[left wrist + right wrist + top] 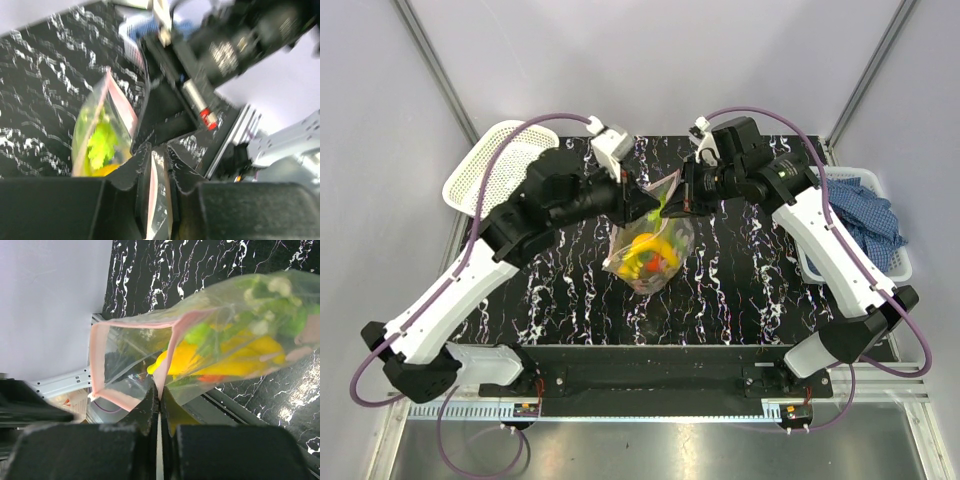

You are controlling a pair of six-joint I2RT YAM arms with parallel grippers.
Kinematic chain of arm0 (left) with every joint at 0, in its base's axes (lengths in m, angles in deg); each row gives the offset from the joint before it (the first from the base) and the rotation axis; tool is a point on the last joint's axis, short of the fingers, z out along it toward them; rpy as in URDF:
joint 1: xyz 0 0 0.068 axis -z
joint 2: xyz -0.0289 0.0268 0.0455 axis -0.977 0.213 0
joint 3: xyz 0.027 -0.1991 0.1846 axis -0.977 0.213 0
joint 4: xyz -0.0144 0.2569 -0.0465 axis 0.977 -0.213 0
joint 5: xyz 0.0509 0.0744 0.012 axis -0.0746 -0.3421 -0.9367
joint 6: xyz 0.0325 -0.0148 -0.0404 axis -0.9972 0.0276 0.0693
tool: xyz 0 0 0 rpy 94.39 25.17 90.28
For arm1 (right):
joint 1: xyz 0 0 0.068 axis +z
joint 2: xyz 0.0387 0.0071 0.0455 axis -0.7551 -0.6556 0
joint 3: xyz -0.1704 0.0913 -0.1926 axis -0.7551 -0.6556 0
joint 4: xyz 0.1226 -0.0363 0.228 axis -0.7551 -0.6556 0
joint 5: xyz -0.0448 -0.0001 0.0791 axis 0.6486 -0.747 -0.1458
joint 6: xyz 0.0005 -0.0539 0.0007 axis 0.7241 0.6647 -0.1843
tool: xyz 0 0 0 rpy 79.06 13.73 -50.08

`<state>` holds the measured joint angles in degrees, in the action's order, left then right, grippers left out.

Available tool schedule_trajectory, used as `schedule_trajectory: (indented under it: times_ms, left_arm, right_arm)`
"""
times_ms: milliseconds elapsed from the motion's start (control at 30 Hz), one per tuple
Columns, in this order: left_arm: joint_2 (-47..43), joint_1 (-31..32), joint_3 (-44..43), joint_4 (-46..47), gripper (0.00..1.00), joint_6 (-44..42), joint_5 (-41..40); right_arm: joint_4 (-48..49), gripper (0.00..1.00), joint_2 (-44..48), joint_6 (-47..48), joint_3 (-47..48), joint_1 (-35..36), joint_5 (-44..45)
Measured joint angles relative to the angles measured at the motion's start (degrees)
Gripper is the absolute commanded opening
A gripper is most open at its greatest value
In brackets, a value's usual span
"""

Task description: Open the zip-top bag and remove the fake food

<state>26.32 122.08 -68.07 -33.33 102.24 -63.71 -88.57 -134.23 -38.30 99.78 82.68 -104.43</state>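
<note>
Above the middle of the black marbled tabletop [570, 290], the zip-top bag [650, 245] is held by its mouth by the right arm alone. The left gripper [157, 157] is nearly shut but empty near the pink zip strip [95, 355], the right gripper [159, 390] is closed tight on one lip, and the mouth already gapes partway. The fake food [235, 352], in yellow, green and red pieces, sits bunched in the bag's low end. Opening it fully likely calls for drawing the two lips straight apart, slowly, with both pinches firm on the strip rather than the slippery film.
</note>
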Motion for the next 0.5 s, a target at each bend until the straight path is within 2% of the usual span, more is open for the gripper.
schedule_trajectory:
  times_ms: [133,333,433,500]
  left_arm:
    - [1.81,2.45,0.0,-3.89,0.12,-3.08,-2.6]
    - [4.68,2.58,-1.05,-10.58,0.13,-6.84,-5.33]
    - [6.01,2.58,-1.29,-12.41,0.15,-7.87,-5.7]
    - [6.8,2.58,-1.55,-13.6,0.2,-8.41,-5.66]
  right_arm:
    - [-0.46,0.0,-0.02,0.0,0.7,0.0,-0.04]
    - [-0.55,0.0,-0.07,0.0,0.7,0.0,-0.68]
    - [-0.52,0.0,-0.07,0.02,0.7,0.0,-1.14]
    - [-0.52,0.0,-0.07,0.02,0.7,0.0,-1.46]
